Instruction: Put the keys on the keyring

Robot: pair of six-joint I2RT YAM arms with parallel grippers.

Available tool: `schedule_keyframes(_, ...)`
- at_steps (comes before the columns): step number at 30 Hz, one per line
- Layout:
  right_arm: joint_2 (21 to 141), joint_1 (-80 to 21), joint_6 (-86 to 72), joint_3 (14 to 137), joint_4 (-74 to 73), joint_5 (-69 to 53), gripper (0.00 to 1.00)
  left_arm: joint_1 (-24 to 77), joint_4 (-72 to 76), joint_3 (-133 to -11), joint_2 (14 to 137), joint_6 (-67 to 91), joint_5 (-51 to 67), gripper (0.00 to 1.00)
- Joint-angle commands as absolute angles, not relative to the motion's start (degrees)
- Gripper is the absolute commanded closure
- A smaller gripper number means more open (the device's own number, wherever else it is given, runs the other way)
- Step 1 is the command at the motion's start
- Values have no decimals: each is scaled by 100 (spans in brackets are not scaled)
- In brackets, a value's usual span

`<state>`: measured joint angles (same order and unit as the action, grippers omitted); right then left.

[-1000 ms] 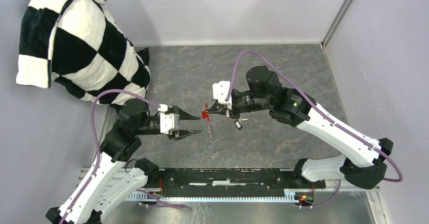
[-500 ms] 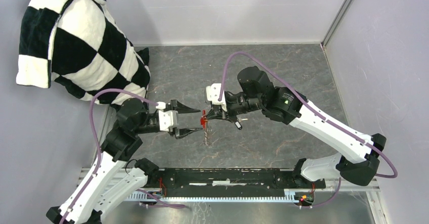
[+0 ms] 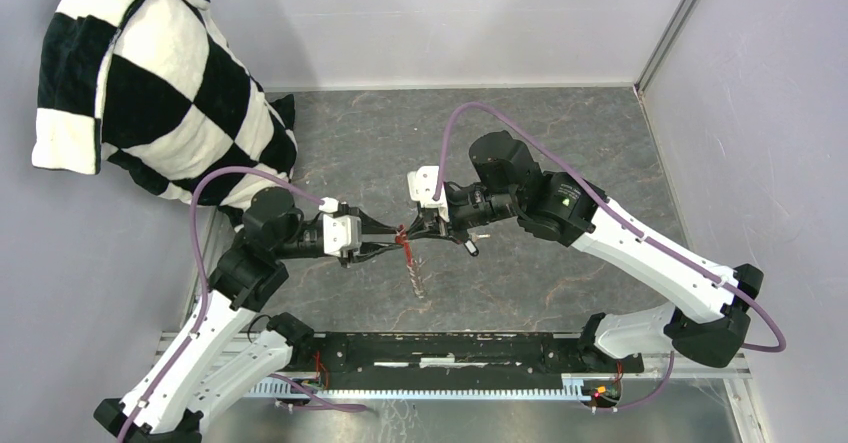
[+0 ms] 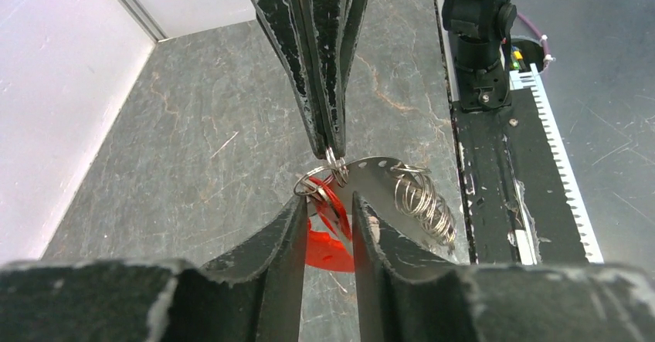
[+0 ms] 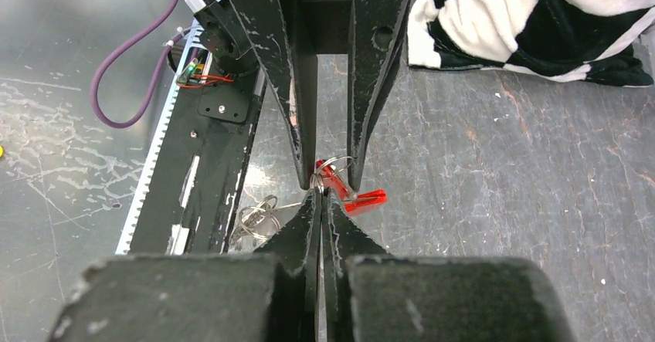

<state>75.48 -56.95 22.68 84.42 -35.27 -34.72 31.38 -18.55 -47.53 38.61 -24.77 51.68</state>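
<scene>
Checked cloth [image 3: 150, 83] is heaped in the far left corner of the grey table [image 3: 560, 123], well apart from the work. A black rail [image 3: 450, 348] runs along the near edge. A small black-headed key [image 3: 470, 250] lies on the table just under the right wrist, apart from both grippers.

The arms meet tip to tip at mid-table, and their dark fingers partly hide the work. The keyring [image 4: 328, 242] sits at that meeting point. It has a thin silvery ring and a bright red fob, and a coiled silvery chain [image 4: 421, 199] trails toward the rail.

The right gripper [image 5: 319, 195] is clamped on the ring. The left gripper [image 4: 329, 199] has its jaws narrowly apart, one on either side of the fob. I cannot tell whether they press it.
</scene>
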Motion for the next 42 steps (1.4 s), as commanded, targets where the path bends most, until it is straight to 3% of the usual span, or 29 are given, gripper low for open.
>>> schedule_keyframes(1, 7447, -5682, 2116, 8502, -3094, -3501, 100, 3164, -1662, -4671, 3872, -2608, 5255, 68)
schedule_keyframes(11, 7282, -5678, 1825, 8194, -2741, -3405, 100, 3164, -1121, -4403, 3646, -2731, 4252, 97)
schedule_keyframes(21, 7003, -5518, 889, 7590, -1538, -3244, 100, 3164, -773, -3858, 2934, -4011, 4512, 98)
schedule_keyframes(33, 6794, -5484, -421, 6849, -46, -3417, 100, 3166, -1606, -3329, 2453, -8612, 5023, 98)
schedule_keyframes(35, 6718, -5473, -548, 6713, 209, -3370, 100, 3164, -1651, -3224, 2408, -9005, 4973, 98)
schedule_keyframes(39, 6677, -5478, -785, 6520, 504, -3340, 100, 3164, -1704, -3072, 2315, -9672, 4952, 87)
schedule_keyframes(42, 6671, -5472, -959, 6373, 776, -3375, 100, 3169, -1788, -3121, 2347, -9692, 4972, 68)
